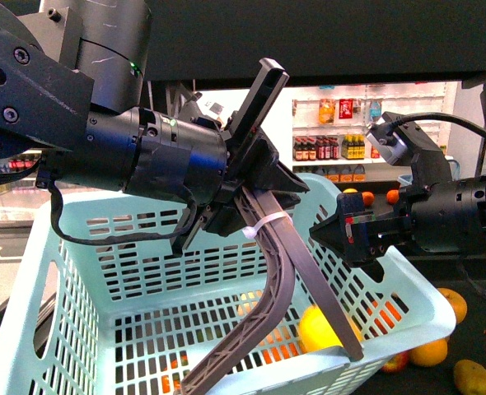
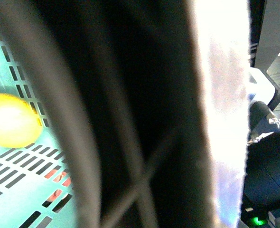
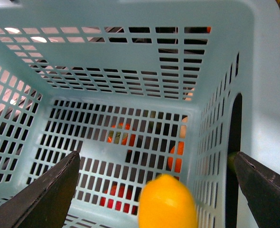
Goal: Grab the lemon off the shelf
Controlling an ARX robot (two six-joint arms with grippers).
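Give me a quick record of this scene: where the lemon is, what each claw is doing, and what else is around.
Lemon: inside the basket, below the right claw, not gripped
Right claw: open, above the basket
Left claw: at the basket's grey handle; grip unclear
Oranges: outside the basket, some seen through its slots

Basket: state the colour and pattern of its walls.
Pale mint green, with rows of narrow slots; the basket shows best in the right wrist view.
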